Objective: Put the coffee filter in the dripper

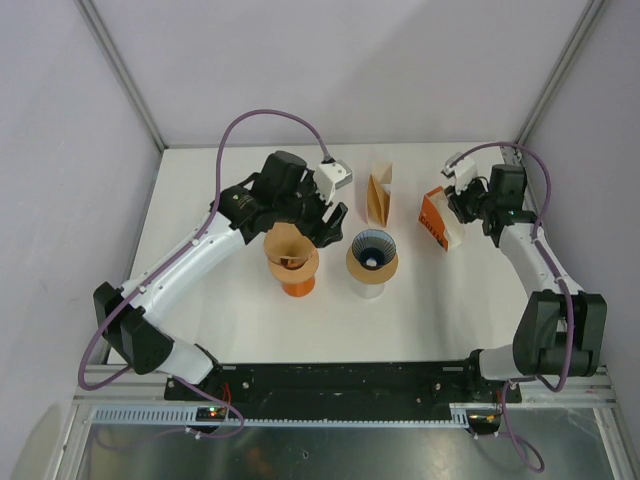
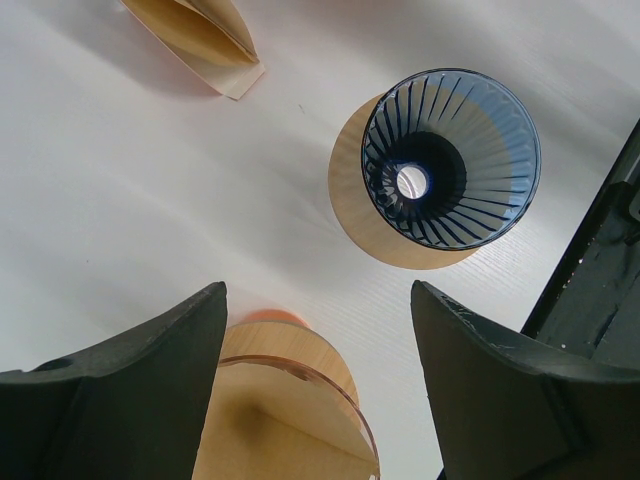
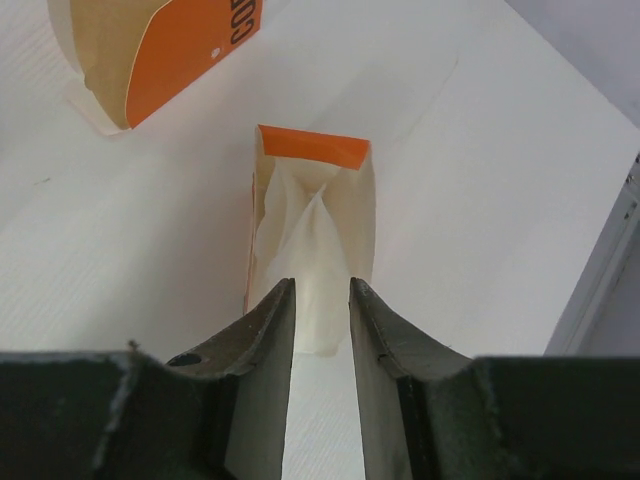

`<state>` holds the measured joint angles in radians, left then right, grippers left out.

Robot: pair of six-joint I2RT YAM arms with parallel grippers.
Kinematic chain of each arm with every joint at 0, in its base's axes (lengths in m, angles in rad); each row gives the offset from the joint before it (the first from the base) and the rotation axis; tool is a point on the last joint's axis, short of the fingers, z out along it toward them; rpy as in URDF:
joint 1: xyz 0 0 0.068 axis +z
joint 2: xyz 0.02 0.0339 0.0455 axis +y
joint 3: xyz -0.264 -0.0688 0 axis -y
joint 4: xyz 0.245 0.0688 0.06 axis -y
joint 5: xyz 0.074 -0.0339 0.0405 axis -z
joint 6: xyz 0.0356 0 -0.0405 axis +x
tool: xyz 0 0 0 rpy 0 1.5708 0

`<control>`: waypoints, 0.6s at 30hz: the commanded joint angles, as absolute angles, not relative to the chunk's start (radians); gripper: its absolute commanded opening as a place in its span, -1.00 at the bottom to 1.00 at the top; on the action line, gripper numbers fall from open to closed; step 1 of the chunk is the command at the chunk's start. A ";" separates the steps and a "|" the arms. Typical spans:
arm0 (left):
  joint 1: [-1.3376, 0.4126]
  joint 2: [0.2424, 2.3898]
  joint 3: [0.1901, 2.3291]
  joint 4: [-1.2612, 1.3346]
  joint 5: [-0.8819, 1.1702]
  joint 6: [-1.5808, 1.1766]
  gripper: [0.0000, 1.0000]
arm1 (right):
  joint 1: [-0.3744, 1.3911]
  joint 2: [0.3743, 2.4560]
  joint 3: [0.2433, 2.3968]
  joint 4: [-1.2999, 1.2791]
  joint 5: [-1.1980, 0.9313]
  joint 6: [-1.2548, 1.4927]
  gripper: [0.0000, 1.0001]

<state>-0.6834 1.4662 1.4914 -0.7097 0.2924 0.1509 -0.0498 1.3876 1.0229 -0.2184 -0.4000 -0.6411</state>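
White tabletop [image 1: 420,320]: the brown paper coffee filter [image 1: 288,248] sits in the orange plastic dripper [image 1: 297,282], left of the blue ribbed dripper [image 1: 372,250]

Left wrist: the left gripper [image 2: 318,295] gapes empty above it

Right wrist: the right gripper [image 3: 321,295] is narrowed near the white paper [image 3: 318,240]; whether it grips it I cannot tell

The left arm [image 1: 190,262] extends from its base at the near left diagonally forward and toward the centre. Its wrist is bent downward, so the left claw [image 1: 328,222] points down with its jaws standing wide apart. The right arm [image 1: 535,262] folds at the elbow beside its base at the near right and runs forward along the right side with its wrist turned inward; the jaws of the right claw [image 3: 320,292] are only narrowly parted, their black fingers [image 3: 262,340] almost parallel.
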 commanded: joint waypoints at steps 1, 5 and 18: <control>-0.675 1.456 1.497 -0.696 0.309 0.175 0.58 | -0.038 1.428 1.039 -0.189 -0.461 -0.792 -0.34; -0.675 1.463 1.495 -0.696 0.310 0.176 0.57 | -0.038 1.468 1.074 -0.270 -0.530 -0.940 -0.32; -0.676 1.460 1.497 -0.697 0.273 0.179 0.58 | -0.070 1.558 1.189 -0.420 -0.644 -1.139 -0.23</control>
<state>-0.6827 1.4700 1.4914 -0.7097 0.2897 0.1589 -0.0715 1.5394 1.1275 -0.3599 -0.5770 -1.0409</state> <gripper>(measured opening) 0.789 0.377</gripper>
